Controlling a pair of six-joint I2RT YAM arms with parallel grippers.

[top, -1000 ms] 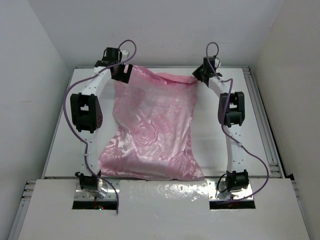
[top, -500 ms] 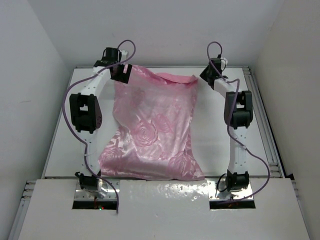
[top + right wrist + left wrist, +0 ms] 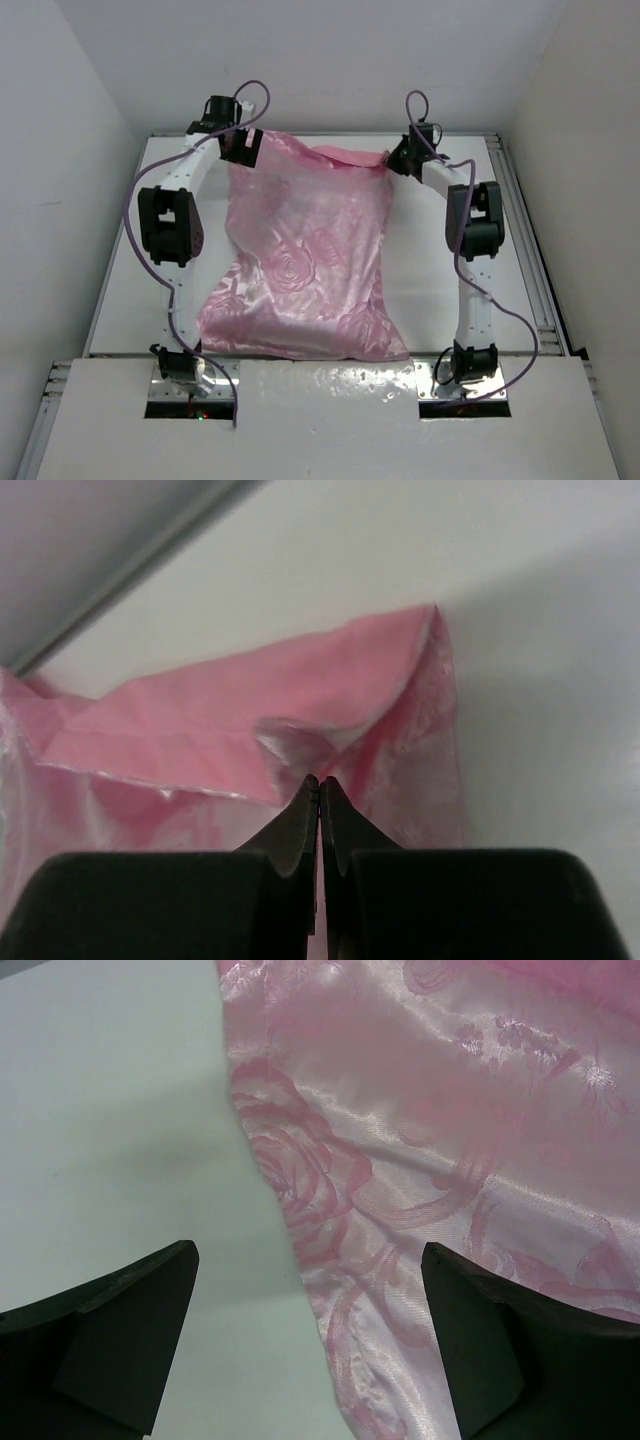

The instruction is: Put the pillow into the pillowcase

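Observation:
The pink satin pillowcase (image 3: pixel 305 255) lies flat down the middle of the table. The pillow itself does not show in any view. My left gripper (image 3: pixel 243 146) is open at the case's far left corner. In the left wrist view the case's left edge (image 3: pixel 330 1260) runs between the spread fingers (image 3: pixel 120 1330), over the white table. My right gripper (image 3: pixel 397 158) is at the far right corner. In the right wrist view it (image 3: pixel 319 780) is shut, its tips against a small puckered fold of the folded-over pink hem (image 3: pixel 290 735). No cloth shows between the jaws.
The white table (image 3: pixel 120 290) is walled at the back and on both sides. A raised rail (image 3: pixel 525 250) runs along its right edge. A glossy white panel (image 3: pixel 320 400) covers the near edge over the arm bases. Purple cables loop off both arms.
The right gripper swung up and to the right away from the case's far right corner, then came back down onto it. The left arm and the pillowcase have not moved.

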